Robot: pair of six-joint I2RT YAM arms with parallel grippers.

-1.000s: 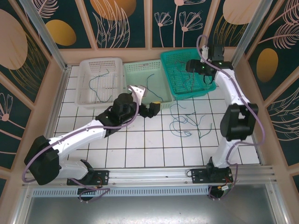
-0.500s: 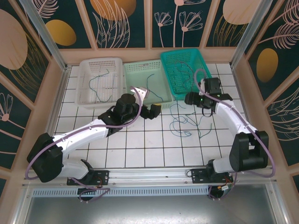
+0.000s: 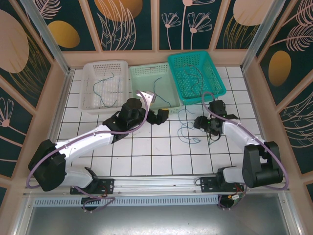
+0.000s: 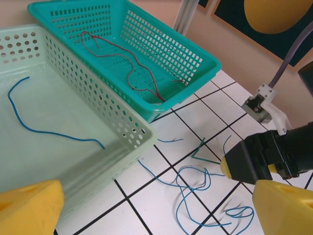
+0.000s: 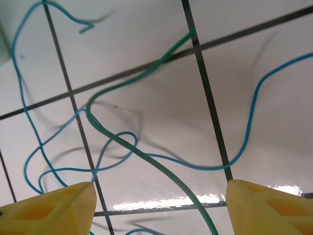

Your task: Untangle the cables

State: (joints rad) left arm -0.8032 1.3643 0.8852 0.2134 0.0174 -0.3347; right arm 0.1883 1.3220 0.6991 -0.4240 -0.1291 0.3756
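A tangle of thin blue cables [image 4: 215, 193] and one green cable [image 4: 201, 155] lies on the white tiles in front of the baskets, seen from above as loose cables [image 3: 188, 129]. My right gripper [image 3: 200, 122] hangs low over this tangle with its jaws open. In the right wrist view the green cable [image 5: 146, 156] runs between the two yellow fingertips [image 5: 54, 210] of the right gripper [image 5: 161, 210] without touching them, and a blue cable [image 5: 247, 132] loops beside it. My left gripper [image 3: 159, 116] [image 4: 156, 215] is wide open and empty, beside the pale green basket.
Three baskets line the back: white basket [image 3: 88, 73] with a blue-green wire [image 3: 100, 88], pale green basket [image 3: 142, 73] with a blue wire [image 4: 44, 129], teal basket [image 3: 215, 73] with a reddish wire [image 4: 132, 73]. The right gripper's black body [image 4: 266, 156] sits close in the left wrist view.
The right arm swung from above the teal basket down to the tangle on the tiles, and its jaws narrowed a little. The left arm stayed nearly still.
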